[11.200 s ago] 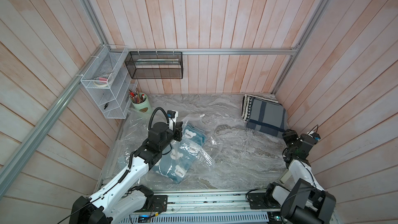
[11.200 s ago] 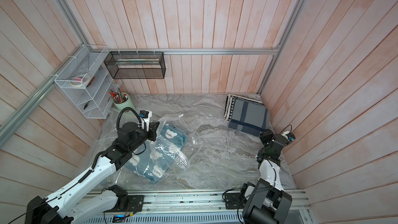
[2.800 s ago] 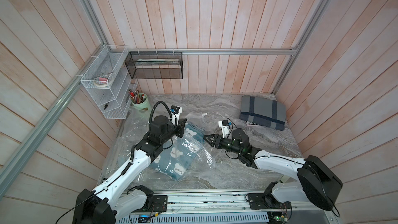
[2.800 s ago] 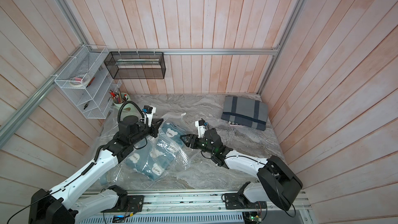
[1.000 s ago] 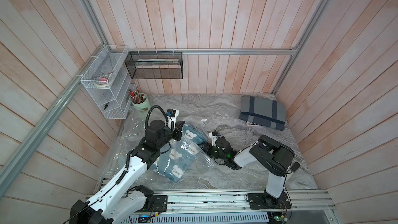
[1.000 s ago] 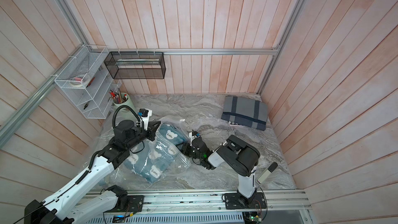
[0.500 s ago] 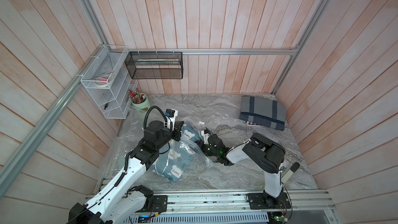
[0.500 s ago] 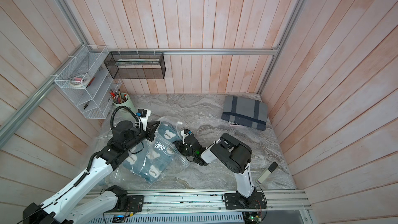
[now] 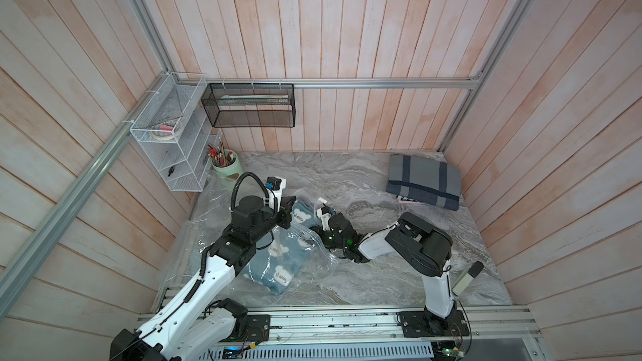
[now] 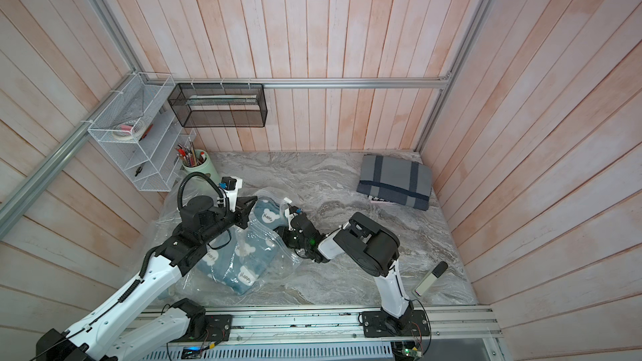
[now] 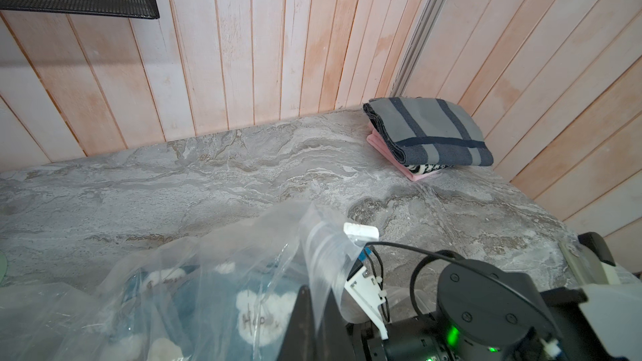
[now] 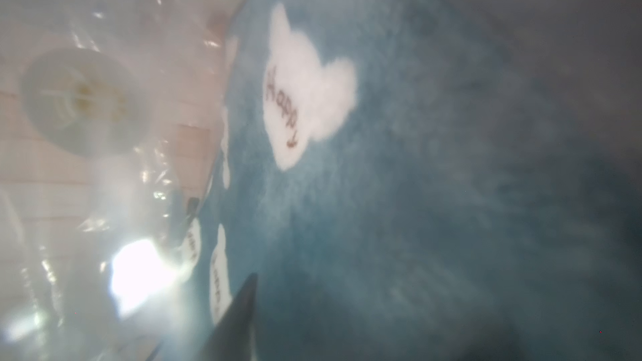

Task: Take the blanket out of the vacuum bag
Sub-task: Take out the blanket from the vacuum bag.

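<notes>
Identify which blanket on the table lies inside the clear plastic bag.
The teal blanket with white bear patches, inside the vacuum bag. The grey striped blanket lies folded in the far right corner, outside any bag.

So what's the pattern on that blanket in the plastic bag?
Teal-blue blanket with white bear-shaped patches reading "Happy", clearest in the right wrist view.

**Top views:** bright, even, diffuse light. Focus is sharp throughout. Wall planks splay outward toward the frame edges. Faint, soft shadows lie on the bench point(image 9: 364, 175) directly beneath both arms. There are small glints on the vacuum bag point(image 9: 323, 262) just below the right gripper point(image 9: 316, 229).

**Left wrist view:** crisp far off. The plastic nearest the left gripper point(image 11: 305, 303) is soft.

**Right wrist view:** hazy and badly blurred. A blown-out white glare patch sits beside the gripper's finger point(image 12: 239, 310). The blanket point(image 12: 399, 185) is smeared and darkens farther from it.
</notes>
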